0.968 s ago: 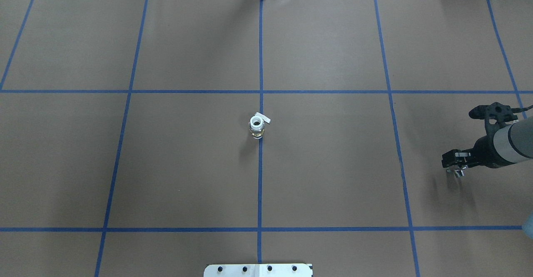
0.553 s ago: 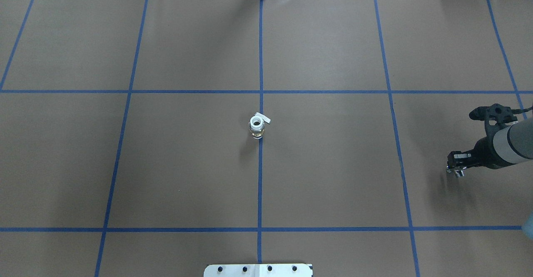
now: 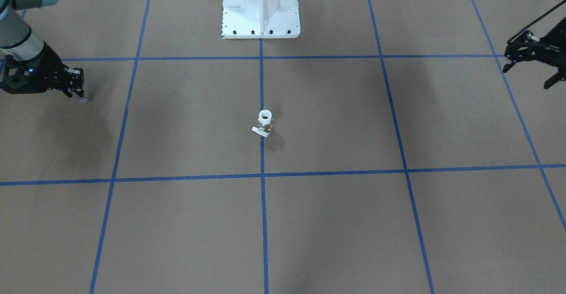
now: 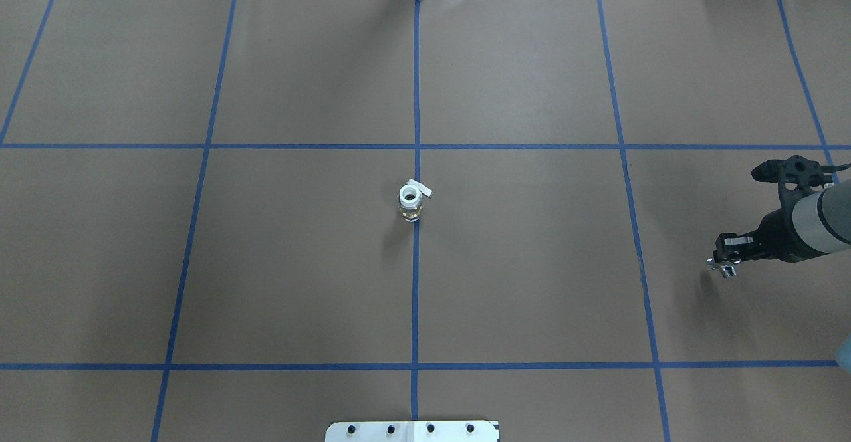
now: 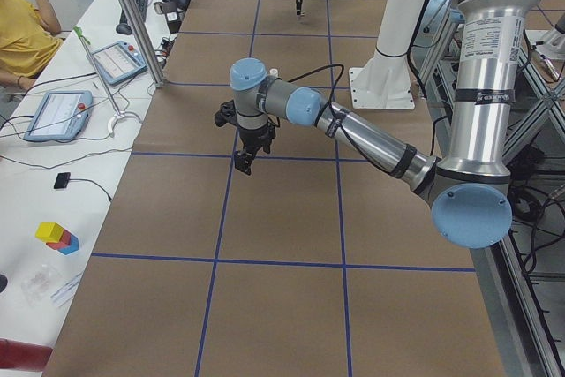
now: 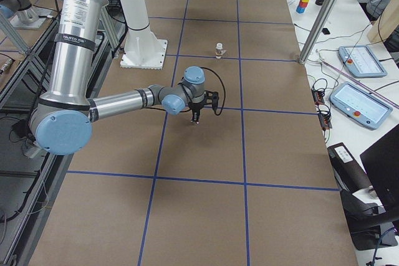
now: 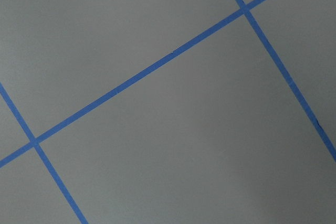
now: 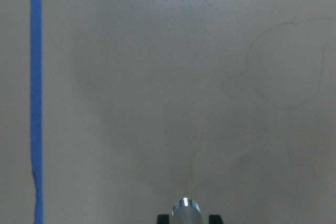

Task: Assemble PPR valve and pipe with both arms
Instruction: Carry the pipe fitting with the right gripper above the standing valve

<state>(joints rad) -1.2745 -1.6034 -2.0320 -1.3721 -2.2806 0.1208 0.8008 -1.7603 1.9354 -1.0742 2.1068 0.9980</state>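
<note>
**While PPR valve (image 4: 410, 201) stands mid-table, right gripper (image 4: 725, 268) holds pipe (image 8: 185, 211)**

Since both wrist cameras see mostly brown paper, the exterior views carry the scene. The PPR valve stands upright and free on the centre blue tape line (image 4: 414, 296) of the paper-covered table (image 4: 299, 262). Its white collar is up and its whitish tab is at the base, on the side away from the robot.

The right gripper is well apart from the valve, near the table's right end. Its fingers are clamped on the pipe, which sticks out below them and points at the paper. The right wrist view shows the silver pipe end between two black fingertips (image 8: 213, 219).

The left gripper (image 3: 527, 77) is at the opposite end, also well apart from the valve, with its fingers spread wide apart.

A white pedestal (image 3: 261, 6) sits on the centre line at the robot's edge.

Writing: a printed label (image 5: 481, 31) wraps the left arm's upright tube, and the right arm has one too. The text on both is too small to read.
</note>
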